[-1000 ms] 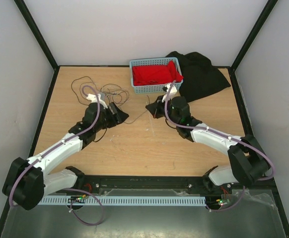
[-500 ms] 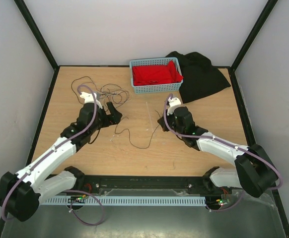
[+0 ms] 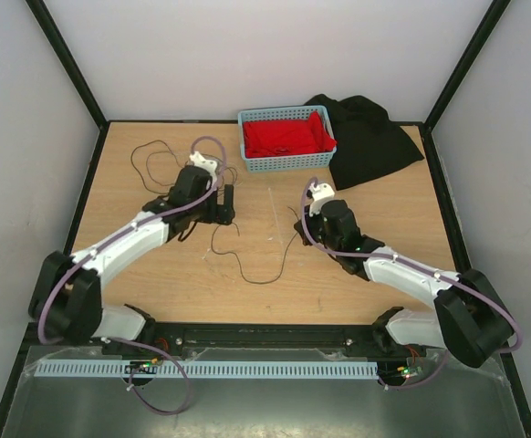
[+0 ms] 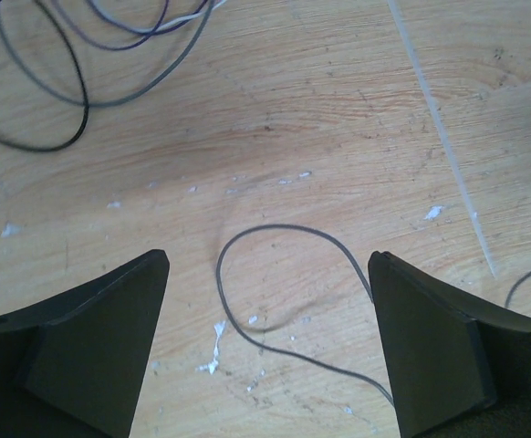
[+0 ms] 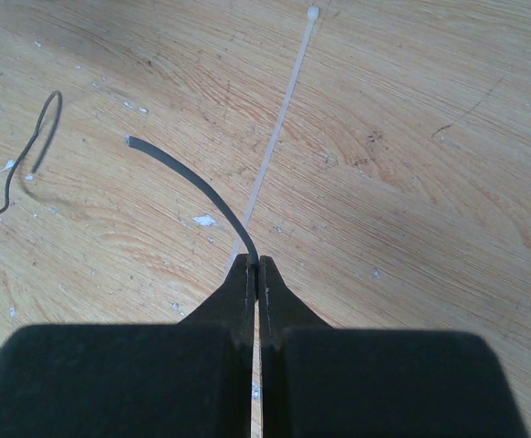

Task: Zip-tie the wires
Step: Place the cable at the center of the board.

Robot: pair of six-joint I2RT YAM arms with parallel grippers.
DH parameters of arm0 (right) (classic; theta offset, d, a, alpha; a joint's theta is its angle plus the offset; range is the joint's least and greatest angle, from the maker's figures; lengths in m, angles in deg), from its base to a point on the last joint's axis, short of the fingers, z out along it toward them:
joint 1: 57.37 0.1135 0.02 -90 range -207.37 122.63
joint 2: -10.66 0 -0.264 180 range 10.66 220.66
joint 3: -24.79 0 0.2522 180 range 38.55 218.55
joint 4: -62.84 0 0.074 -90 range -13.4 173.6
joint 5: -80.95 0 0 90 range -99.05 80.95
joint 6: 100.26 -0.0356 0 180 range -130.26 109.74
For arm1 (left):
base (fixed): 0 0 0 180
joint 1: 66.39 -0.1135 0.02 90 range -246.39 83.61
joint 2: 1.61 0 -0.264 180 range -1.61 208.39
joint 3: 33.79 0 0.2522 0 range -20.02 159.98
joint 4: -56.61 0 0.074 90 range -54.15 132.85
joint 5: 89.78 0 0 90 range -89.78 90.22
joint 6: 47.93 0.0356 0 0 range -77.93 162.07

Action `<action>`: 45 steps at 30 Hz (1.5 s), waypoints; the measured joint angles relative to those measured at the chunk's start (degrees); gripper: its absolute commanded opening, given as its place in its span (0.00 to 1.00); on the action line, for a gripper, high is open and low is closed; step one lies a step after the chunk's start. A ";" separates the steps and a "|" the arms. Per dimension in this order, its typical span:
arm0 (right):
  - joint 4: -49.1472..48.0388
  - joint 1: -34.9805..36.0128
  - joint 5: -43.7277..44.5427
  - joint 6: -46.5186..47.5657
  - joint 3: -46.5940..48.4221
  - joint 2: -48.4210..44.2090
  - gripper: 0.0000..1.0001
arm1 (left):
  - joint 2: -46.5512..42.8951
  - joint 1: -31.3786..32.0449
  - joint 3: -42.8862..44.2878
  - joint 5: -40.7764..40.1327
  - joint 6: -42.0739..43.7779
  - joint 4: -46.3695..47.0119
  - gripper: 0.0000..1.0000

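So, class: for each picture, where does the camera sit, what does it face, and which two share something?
Top: above and behind, looking down on the table; left arm and right arm show.
Left wrist: on the left gripper, facing the table; open fingers show.
Right wrist: on the right gripper, facing the table; fingers shut on a wire.
Both wrist views share the zip tie.
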 measured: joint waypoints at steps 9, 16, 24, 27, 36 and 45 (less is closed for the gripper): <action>0.28 0.00 0.28 0.37 -0.52 -1.79 0.00 | 9.60 2.05 5.73 -1.22 8.41 -2.54 0.84; 0.33 0.00 0.13 0.44 -0.72 -2.47 0.00 | 13.62 2.32 6.21 -2.01 11.74 -3.15 0.79; 0.33 0.00 -0.50 0.42 -0.76 -2.89 0.00 | 21.31 3.17 9.40 -1.92 15.26 -3.15 0.75; 0.33 0.00 -0.68 0.42 -0.81 -3.28 0.00 | 23.21 3.78 10.75 -1.70 16.57 -2.80 0.72; 0.31 0.00 -0.81 0.42 -0.81 -3.48 0.00 | 27.26 4.15 12.26 0.17 18.84 -0.57 0.64; 0.31 0.00 -1.20 0.35 -0.87 -3.63 0.00 | 29.53 4.15 13.18 0.74 18.75 2.08 0.23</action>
